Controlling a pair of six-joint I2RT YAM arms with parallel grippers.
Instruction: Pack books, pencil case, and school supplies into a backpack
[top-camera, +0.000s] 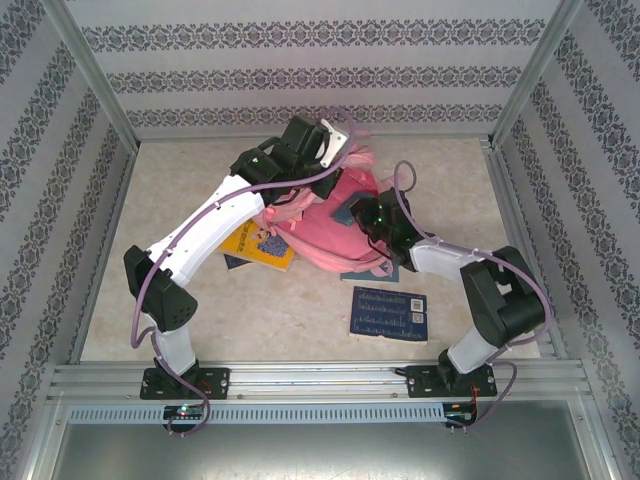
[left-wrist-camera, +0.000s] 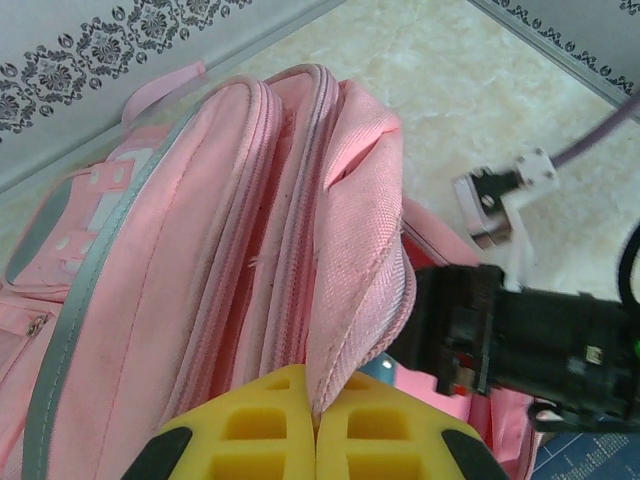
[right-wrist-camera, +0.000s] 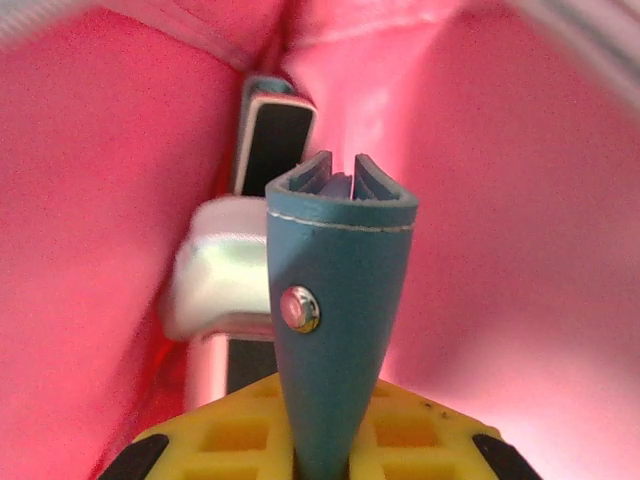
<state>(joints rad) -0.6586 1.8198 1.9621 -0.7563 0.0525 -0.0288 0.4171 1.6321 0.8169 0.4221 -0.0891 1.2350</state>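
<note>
Right wrist view puts your right gripper (right-wrist-camera: 320, 450) deep inside the backpack (right-wrist-camera: 90, 200), with pink lining close on both sides. Its yellow pads (right-wrist-camera: 230, 440) are closed on a teal-blue leather piece, which stands upright between them, narrow edge toward the camera, with a metal snap stud on it. Just behind the leather piece, to its left, lies the pale mint pencil case (right-wrist-camera: 215, 280). Beyond that a dark, cream-edged piece (right-wrist-camera: 275, 130) stands on end; you cannot tell whether it is the stapler.

In the left wrist view, your left gripper (left-wrist-camera: 315, 435) is pinched narrow on a flap of the backpack's mouth. The right arm's black wrist (left-wrist-camera: 530, 340) sits just beside that flap.

From above, the backpack lies mid-table, toward the far edge. Count four books outside it:
- one yellow book (top-camera: 258, 245), touching the backpack's left side
- one navy corner (top-camera: 233, 262), peeking from under the yellow book
- one bluish book edge (top-camera: 368, 273), under the backpack's near side
- one navy book (top-camera: 390, 312), alone toward the near-right corner; you cannot tell whether it is a stack

You have bare table (top-camera: 180, 320) along the left edge, at the far-right corner, and along the near edge between the arm bases.
</note>
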